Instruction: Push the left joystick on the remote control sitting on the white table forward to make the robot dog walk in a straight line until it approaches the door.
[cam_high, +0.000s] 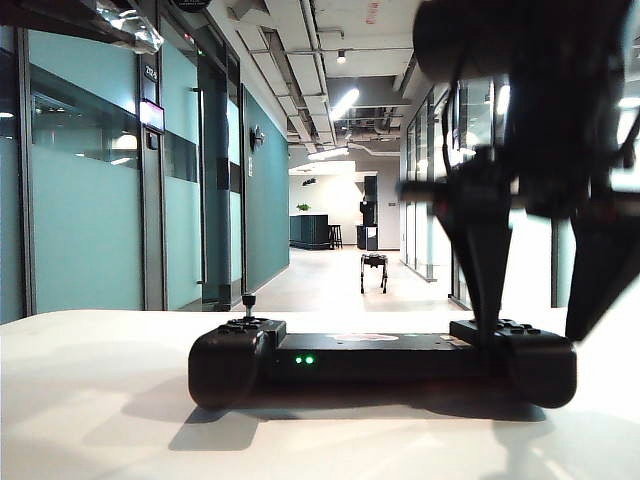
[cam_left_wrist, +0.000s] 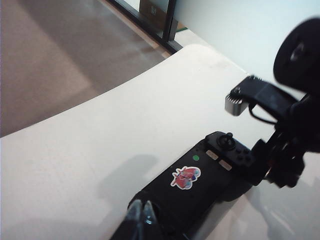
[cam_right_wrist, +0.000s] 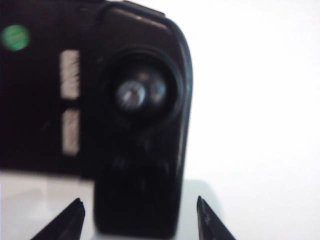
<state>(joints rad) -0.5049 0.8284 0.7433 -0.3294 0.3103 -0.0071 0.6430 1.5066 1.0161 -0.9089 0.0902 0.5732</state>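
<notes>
Exterior view frames the white table (cam_high: 90, 400) with the remote control (cam_high: 380, 362) lying near its front edge, two green lights lit on its middle bar. On the controller's left end the left joystick (cam_high: 249, 303) is seen standing upright and untouched. Down the corridor beyond, the robot dog (cam_high: 374, 272) is seen small and far off, with glass partitions along both walls. At the right, the right gripper (cam_high: 540, 325) is set over the controller's right end, its fingers spread apart with nothing between them, one fingertip at the buttons. Only the left wrist view shows a sticker (cam_left_wrist: 185, 177) on the controller's middle and the table's rounded corner; the left gripper (cam_left_wrist: 141, 214) is pressed closed and empty, high above the table. Only the right wrist view looks straight down on the right stick (cam_right_wrist: 135, 95), blurred, with the parted fingertips (cam_right_wrist: 75, 215) flanking the controller's end.
</notes>
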